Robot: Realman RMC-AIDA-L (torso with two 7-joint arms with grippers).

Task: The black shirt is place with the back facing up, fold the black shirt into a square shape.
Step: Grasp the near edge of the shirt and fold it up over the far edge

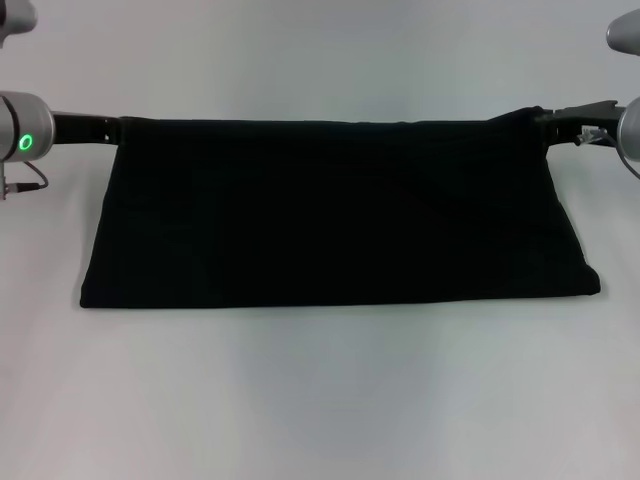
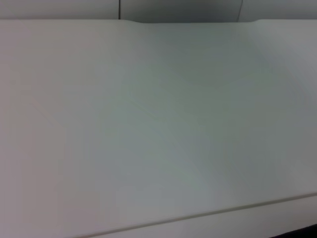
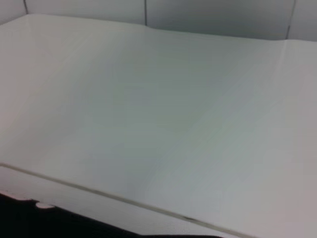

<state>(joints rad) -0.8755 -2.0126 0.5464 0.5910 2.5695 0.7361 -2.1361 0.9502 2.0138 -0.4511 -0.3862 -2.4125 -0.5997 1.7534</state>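
The black shirt (image 1: 340, 215) lies in the head view as a wide, plain black band across the white table, wider at its near edge, with no print showing. Its far edge runs straight and taut between the two grippers. My left gripper (image 1: 112, 127) is shut on the far left corner. My right gripper (image 1: 545, 117) pinches the far right corner, which is pulled up slightly into a point. A dark strip (image 3: 74, 225) at the edge of the right wrist view may be the shirt.
The white table (image 1: 320, 400) stretches in front of the shirt's near edge and behind its far edge. Both wrist views show mostly bare tabletop (image 2: 158, 124) with a seam line and a pale wall beyond.
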